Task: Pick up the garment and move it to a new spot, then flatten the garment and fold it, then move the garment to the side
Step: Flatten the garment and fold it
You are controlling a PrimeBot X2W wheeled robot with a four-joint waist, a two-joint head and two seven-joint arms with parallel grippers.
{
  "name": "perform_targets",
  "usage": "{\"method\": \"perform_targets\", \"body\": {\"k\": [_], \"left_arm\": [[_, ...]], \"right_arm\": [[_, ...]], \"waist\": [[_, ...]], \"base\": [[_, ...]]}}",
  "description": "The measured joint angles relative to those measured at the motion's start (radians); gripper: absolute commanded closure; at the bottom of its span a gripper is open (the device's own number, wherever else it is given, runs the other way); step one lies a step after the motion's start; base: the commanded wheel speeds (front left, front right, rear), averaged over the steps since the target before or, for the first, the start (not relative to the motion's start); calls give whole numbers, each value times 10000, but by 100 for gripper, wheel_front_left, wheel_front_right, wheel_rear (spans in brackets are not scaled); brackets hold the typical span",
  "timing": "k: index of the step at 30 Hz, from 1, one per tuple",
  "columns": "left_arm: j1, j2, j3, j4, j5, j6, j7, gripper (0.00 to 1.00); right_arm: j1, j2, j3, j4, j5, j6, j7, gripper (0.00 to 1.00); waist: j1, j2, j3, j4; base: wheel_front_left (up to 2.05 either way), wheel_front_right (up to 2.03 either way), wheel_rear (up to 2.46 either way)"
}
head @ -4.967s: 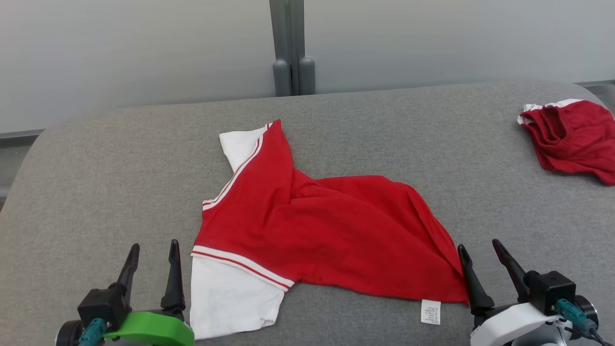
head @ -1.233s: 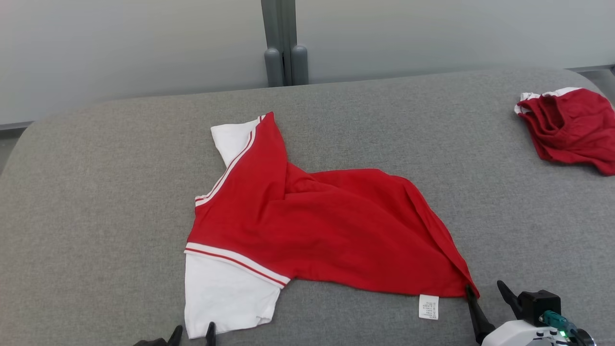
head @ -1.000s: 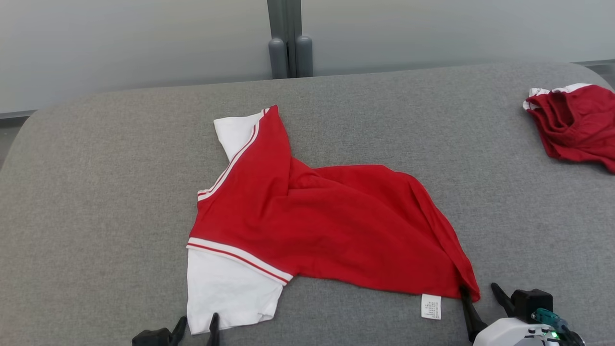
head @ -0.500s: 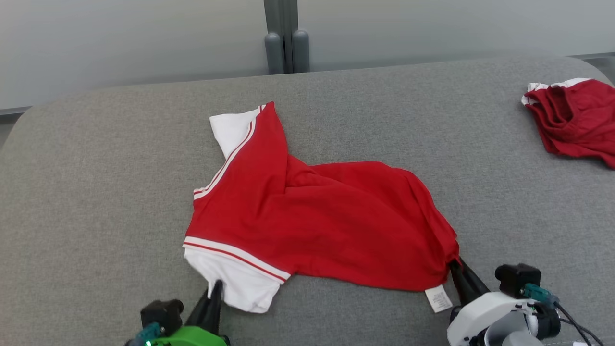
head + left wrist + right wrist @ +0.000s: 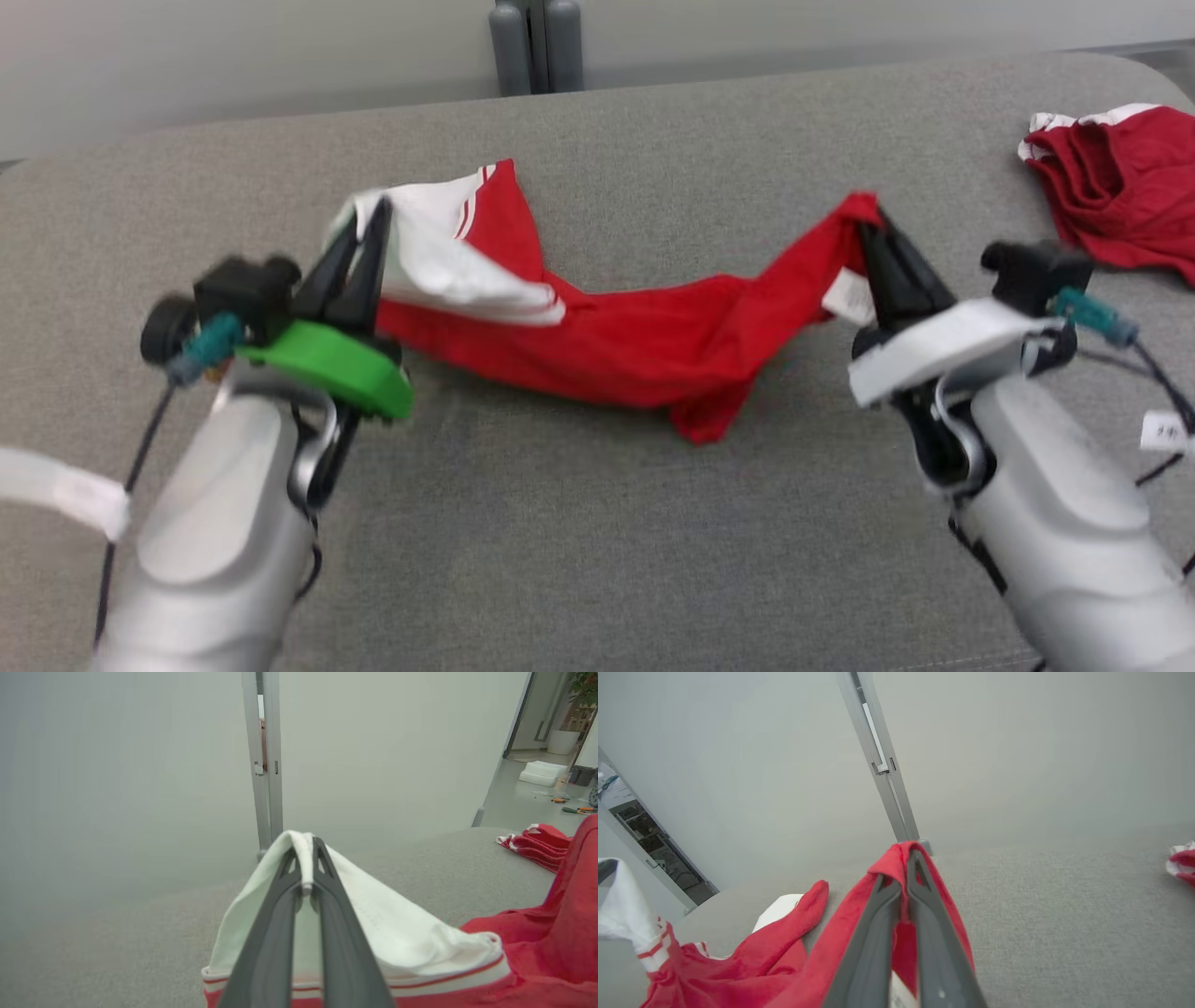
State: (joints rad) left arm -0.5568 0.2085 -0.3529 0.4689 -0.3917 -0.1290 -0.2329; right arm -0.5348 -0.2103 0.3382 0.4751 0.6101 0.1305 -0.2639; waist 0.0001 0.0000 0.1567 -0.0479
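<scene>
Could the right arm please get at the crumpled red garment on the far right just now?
Probably not yet: the right gripper is shut on the shirt. Bare cushion lies between it and the crumpled garment.

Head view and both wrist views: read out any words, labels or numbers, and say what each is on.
Care label on the red garment: print too blurred to read.
White tag near the right edge of the head view: dark marks, too small and blurred to read.
Nothing else carries readable text.
</scene>
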Motion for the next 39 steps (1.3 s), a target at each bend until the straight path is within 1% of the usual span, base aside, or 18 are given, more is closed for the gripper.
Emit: {"method": "perform_targets", "body": {"k": [4,8,10,15,19,25,27,30,34,37,39], "left_arm": [[-2464,267,-479,205,-732,0,679,100],[-5333,412,-477,874,-1626,0,1310,100],[-6704,447,-566,1279,-1630,0,1476,100],[-9976,215,-368,2510,-1639,0,1229,100],[-11593,-44,-395,3438,-1601,0,907,100],[-12816,-184,-468,4385,-1499,2,458,100],[-12949,-299,-407,4583,-1574,0,257,100],[-12925,-372,-581,4857,-1580,0,100,100],[-12184,-366,-522,4964,-1858,0,-148,100],[-11148,-345,-518,4709,-2088,0,-240,100],[-10169,-295,-531,4366,-2159,0,-253,100]], "right_arm": [[-2274,-357,50,362,786,0,259,100],[-4886,-802,-190,1034,1509,0,794,100],[-6039,-924,-311,1446,1764,-2,1005,100],[-8893,-989,-529,2694,2006,0,1310,100],[-10274,-813,-441,3519,2194,0,1285,100],[-11263,-767,-132,4391,2397,0,1058,100],[-11340,-771,15,4521,2514,0,1012,100],[-11313,-838,274,4642,2700,0,934,100],[-10773,-934,596,4671,3122,0,761,100],[-9876,-974,993,4520,3381,0,646,100],[-9121,-1043,1177,4270,3714,0,495,100]], "waist": [[1,0,569,-32],[1,0,1293,-48],[1,0,1655,-46],[2,0,2608,-32],[2,0,3214,-22],[1,0,3654,-14],[1,0,3696,9],[1,0,3781,50],[1,0,3856,60],[1,0,3780,46],[1,0,3658,43]], "base": [[0,0,0],[0,0,0],[0,0,0],[0,0,0],[0,0,0],[0,0,0],[0,0,0],[0,0,0],[0,0,0],[0,0,0],[0,0,0]]}}
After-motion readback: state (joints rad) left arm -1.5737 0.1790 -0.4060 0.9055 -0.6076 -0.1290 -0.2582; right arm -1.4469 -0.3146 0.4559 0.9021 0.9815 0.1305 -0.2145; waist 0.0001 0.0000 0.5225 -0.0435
